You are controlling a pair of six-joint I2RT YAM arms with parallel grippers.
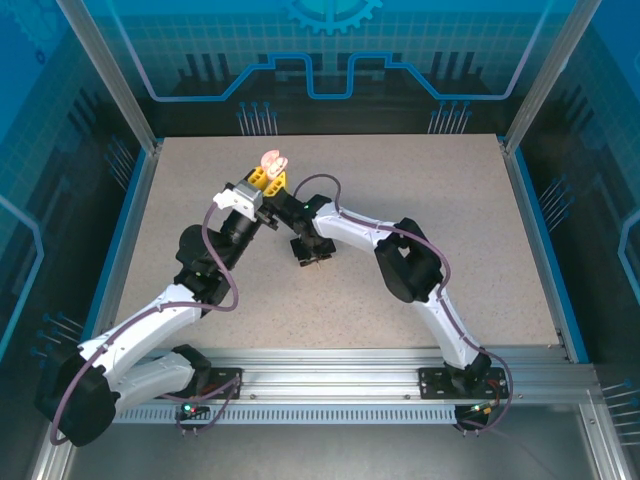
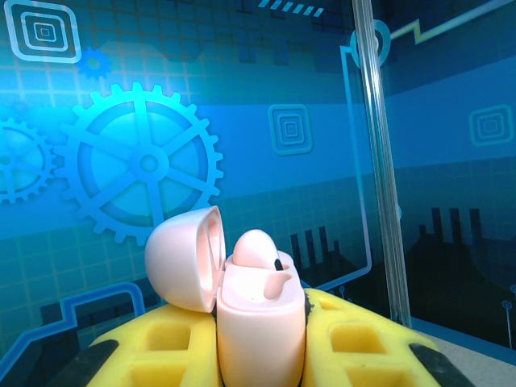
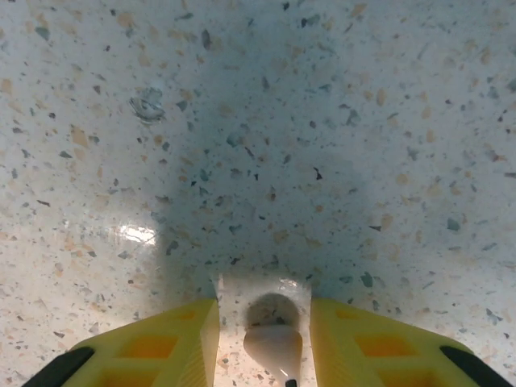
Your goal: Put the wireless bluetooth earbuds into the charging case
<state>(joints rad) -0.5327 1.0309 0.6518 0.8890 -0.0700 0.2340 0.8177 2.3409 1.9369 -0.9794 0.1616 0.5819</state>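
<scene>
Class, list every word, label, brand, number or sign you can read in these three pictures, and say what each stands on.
None can be read: no words, brands or numbers anywhere.
Blue backdrop panels: printed gears and nested squares, no lettering.
Pale pink open charging case: no marking visible.
Speckled tabletop: no print.

Pale pink charging case [image 2: 260,330] upright at bottom centre, lid open, seated earbud [image 2: 256,246] protruding; second pale earbud [image 3: 274,345] low in the right wrist view
</scene>
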